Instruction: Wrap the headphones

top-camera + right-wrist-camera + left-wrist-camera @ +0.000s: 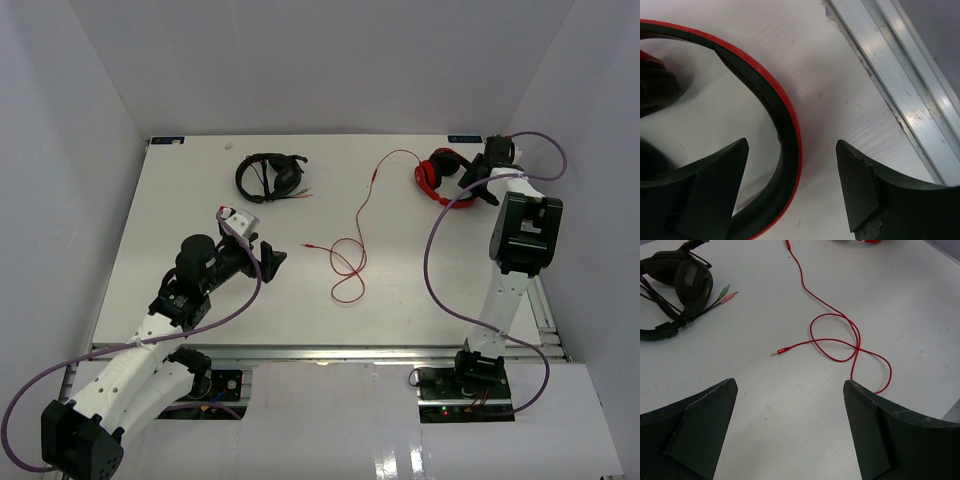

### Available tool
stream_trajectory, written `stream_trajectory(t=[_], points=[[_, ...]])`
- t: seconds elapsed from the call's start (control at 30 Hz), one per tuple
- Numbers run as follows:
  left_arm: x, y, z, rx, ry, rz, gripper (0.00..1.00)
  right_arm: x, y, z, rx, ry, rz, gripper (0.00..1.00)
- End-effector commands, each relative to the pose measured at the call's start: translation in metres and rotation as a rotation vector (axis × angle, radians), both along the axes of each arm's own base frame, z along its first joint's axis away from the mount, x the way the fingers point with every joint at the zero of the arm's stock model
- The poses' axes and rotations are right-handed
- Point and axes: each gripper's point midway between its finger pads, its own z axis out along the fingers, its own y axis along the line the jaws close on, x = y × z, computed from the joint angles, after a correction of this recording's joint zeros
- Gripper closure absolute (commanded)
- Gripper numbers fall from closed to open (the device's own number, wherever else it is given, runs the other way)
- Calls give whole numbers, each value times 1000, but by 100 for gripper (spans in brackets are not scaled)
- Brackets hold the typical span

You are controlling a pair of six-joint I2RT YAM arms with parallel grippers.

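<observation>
The red headphones [438, 178] lie at the table's far right, their thin red cable [352, 250] trailing in loops toward the middle. My right gripper [481, 184] is down over them. In the right wrist view its jaws [791, 145] straddle the red-and-black headband [785, 112], open, with a gap on each side of the band. My left gripper [270, 255] hovers at mid-left, open with nothing between its jaws [790, 385]. Just ahead of it on the table are the cable's loops [836, 341] and its plug end [781, 351].
All-black headphones [268, 177] with pink and green plugs [726, 294] lie at the back left. A metal rail [900, 75] runs along the table's right edge, close to my right gripper. White walls enclose the table on three sides.
</observation>
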Motion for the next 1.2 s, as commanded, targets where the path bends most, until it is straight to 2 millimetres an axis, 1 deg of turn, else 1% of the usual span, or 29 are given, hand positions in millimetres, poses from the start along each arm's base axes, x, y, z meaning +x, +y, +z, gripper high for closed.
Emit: stream_trajectory(t=[0.0,0.1,0.2,0.33,0.47,0.53,0.6,0.67,0.73,0.77,0.87,0.9,0.93,0.97,1.0,1.1,1.17], points=[[0,1,-1,8,-7,-1,2,13,5,-7,45,-18,22,33],[-1,0,-2,9,-6,-5,2,14,7,-15,73,-10,25,37],[-1,0,-2,12,-5,-6,2,11,8,-22,104,-2,24,43],[0,0,-2,12,-5,-3,2,9,11,-32,138,12,33,60],[0,0,-2,11,-6,-4,2,4,15,-32,164,13,44,75],[-1,0,-2,11,-6,-5,2,3,22,-23,186,-3,68,80],[-1,0,-3,10,-7,-7,2,0,28,-7,207,-33,92,83],[-2,-1,-3,6,-10,-18,2,-10,50,11,269,-88,172,87],[-6,-6,-2,-3,-15,-49,2,-24,71,25,317,-151,253,91],[-8,-8,-2,-7,-16,-63,2,-36,86,36,346,-193,332,92],[-15,-14,-4,-15,-9,-114,2,-67,135,57,406,-267,558,92],[-16,-17,1,-12,-53,-146,2,-76,144,64,361,-296,646,92],[-19,-19,3,-17,-63,-164,2,-92,157,81,325,-329,722,92],[-23,-21,3,-23,-71,-184,2,-108,169,83,299,-334,791,92],[-26,-23,4,-29,-80,-204,2,-124,180,79,283,-322,852,92],[-40,-32,13,-51,-118,-281,2,-168,203,97,223,-343,1009,92],[-56,-42,21,-74,-132,-366,2,-191,206,116,141,-390,1101,92]])
